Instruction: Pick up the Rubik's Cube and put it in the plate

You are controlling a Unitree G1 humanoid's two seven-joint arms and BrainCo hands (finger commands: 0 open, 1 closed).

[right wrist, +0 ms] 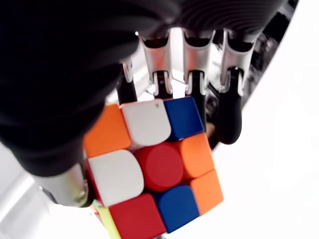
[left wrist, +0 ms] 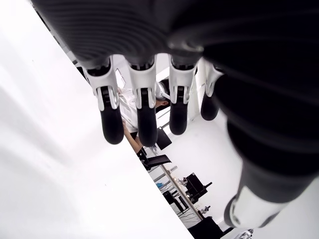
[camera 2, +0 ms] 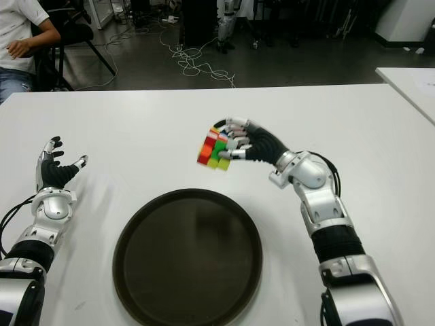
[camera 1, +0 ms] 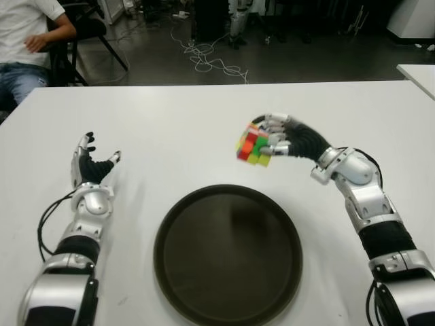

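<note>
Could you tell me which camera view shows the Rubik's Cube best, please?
The right wrist view: the Rubik's Cube fills it, stickers plain, held in the right hand. Both eye views show it small, above the table beyond the plate. The left wrist view misses it.

The plate (camera 1: 228, 255) is sitting on the counter (camera 1: 177, 129), near its front edge; the right hand (camera 1: 285, 141) is holding the Rubik's Cube (camera 1: 252, 145) above the counter, just behind the plate; the left hand (camera 1: 91, 165) is showing well left of the plate.

White table (camera 1: 204, 122), seated person (camera 1: 27, 41) far left, cables (camera 1: 211, 61) on dark floor
</note>
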